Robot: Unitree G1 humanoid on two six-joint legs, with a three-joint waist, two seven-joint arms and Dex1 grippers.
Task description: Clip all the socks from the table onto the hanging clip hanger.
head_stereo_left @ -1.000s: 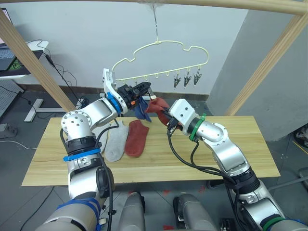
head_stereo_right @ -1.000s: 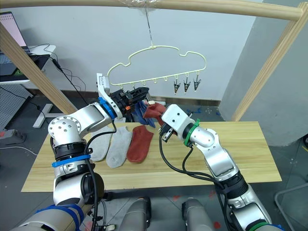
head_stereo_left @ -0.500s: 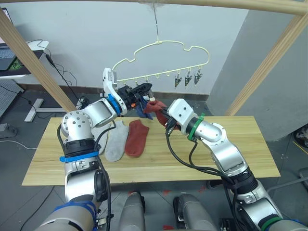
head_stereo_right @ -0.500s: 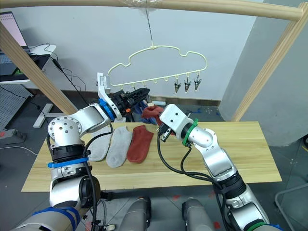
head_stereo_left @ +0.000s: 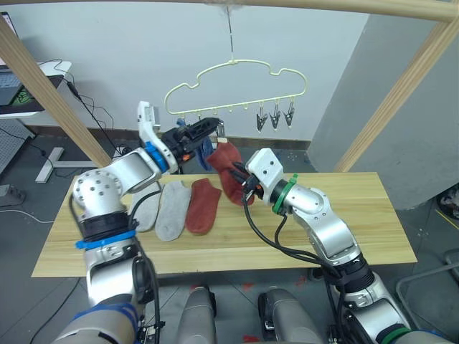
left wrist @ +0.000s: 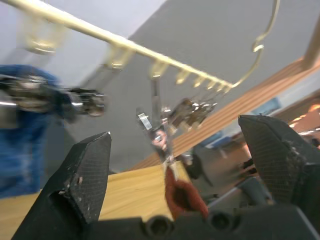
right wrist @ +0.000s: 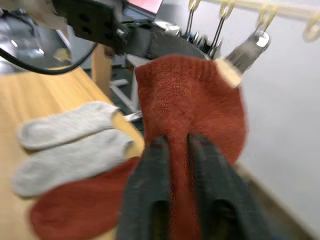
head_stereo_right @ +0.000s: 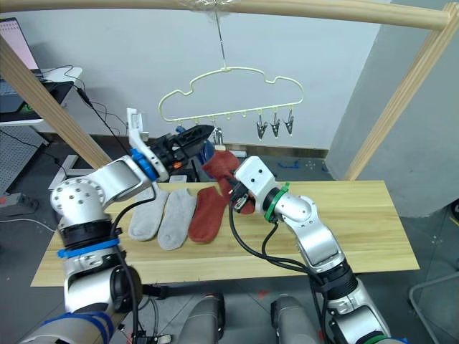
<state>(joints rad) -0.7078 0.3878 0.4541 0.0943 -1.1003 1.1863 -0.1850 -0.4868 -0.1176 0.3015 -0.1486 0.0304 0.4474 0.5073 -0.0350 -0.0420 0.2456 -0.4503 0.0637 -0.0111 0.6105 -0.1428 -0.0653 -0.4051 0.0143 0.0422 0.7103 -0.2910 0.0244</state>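
Clipping is the step in hand: our right gripper [head_stereo_left: 242, 180] is clamped on a rust-red ankle sock [head_stereo_left: 226, 166] raised under the pale-yellow cloud-shaped wire hanger [head_stereo_left: 237, 89], above the plank bench [head_stereo_left: 358, 215]. Our left gripper [head_stereo_left: 202, 129], fingers apart, has just let a metal clip [left wrist: 159, 131] close on the sock.

light wooden table [head_stereo_left: 358, 222] carries two grey socks [head_stereo_left: 172, 209], seemingly touching, and one rust-red sock [head_stereo_left: 203, 206].

red sock [head_stereo_left: 228, 166] raised to clip [head_stereo_left: 218, 131] | left gripper [head_stereo_left: 208, 126] jaws now open
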